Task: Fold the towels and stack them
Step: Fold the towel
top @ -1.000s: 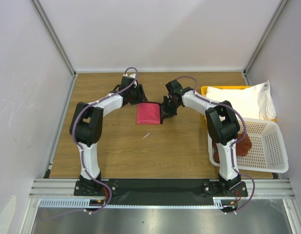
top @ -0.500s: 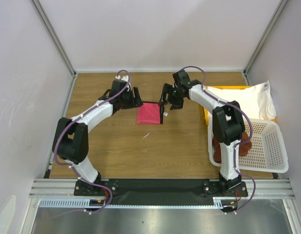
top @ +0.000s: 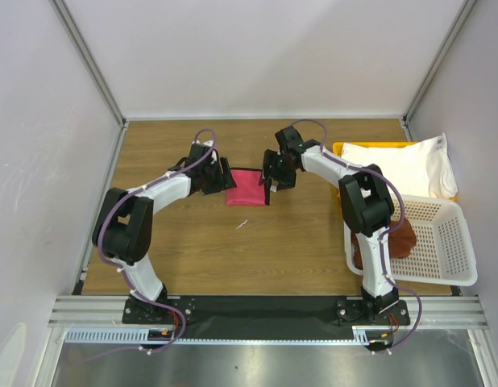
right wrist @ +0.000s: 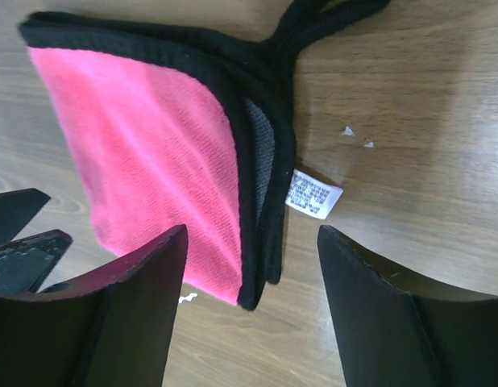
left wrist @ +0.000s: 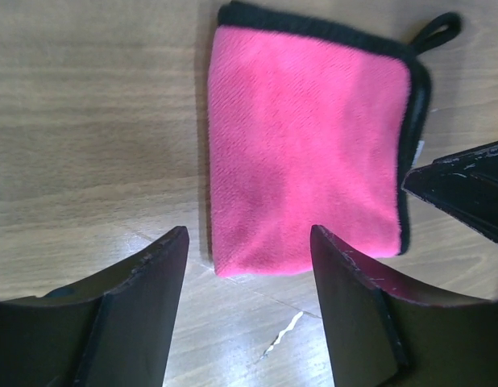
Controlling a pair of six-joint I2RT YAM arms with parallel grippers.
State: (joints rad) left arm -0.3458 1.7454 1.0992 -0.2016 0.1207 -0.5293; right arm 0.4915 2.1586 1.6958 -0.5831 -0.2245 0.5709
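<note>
Your left claw (left wrist: pixel 247 242) and right claw (right wrist: pixel 251 234) have just spread apart, releasing the pink towel (left wrist: pixel 305 145). The fold looks complete; stack it next.

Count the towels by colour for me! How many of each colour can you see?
pink towel: 1, folded, on the table
white towel: 1 as far as I can tell, on the yellow tray
reddish-brown towel: 1, in the white basket, partly hidden by an arm
Total: 3 towels
</note>
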